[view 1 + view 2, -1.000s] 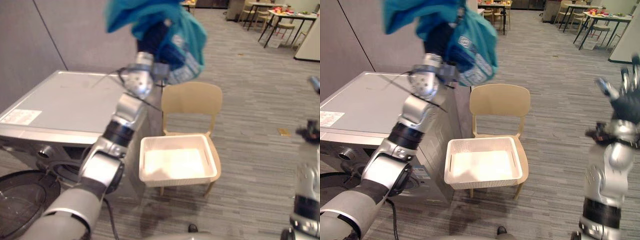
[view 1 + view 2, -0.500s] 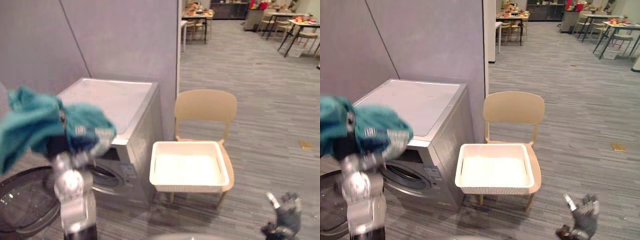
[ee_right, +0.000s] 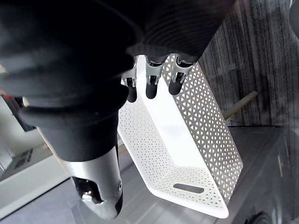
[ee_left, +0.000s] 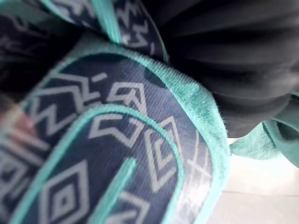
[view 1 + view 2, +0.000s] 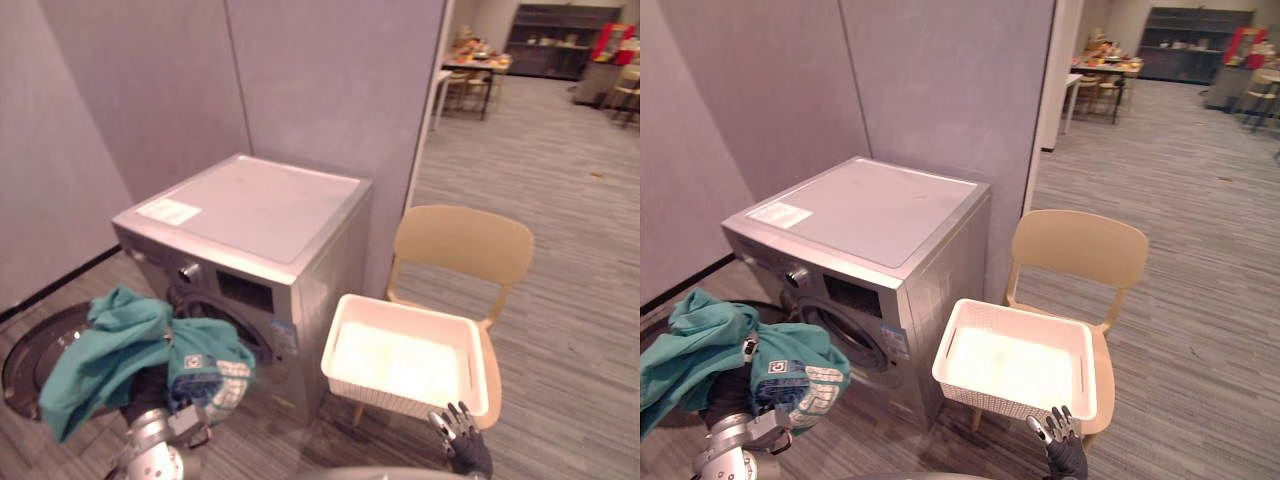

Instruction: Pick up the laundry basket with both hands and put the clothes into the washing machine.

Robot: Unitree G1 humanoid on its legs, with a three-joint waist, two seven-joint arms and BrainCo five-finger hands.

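Observation:
A bundle of teal clothes [image 5: 130,345] with a navy patterned patch [image 4: 107,154] is draped over my left hand [image 4: 224,60] and hides it. The bundle hangs low, just in front of the silver washing machine [image 5: 865,215] and its round drum opening [image 5: 240,330]. The machine's dark door [image 5: 25,365] lies swung open to the left. The white perforated laundry basket [image 5: 1080,375] stands empty on a beige chair [image 5: 1080,245] to the right of the machine. My right hand [image 5: 1065,458] hangs open near the basket's front edge, holding nothing, with its fingers [image 3: 149,84] straight.
Grey partition walls [image 5: 330,90] stand behind and to the left of the machine. Open striped floor [image 5: 1210,300] stretches to the right, with tables and chairs [image 5: 470,75] far back.
The camera has swung left and slightly up. My left arm has come down with the clothes from above the machine to in front of the drum opening. The right hand has dropped low by the basket.

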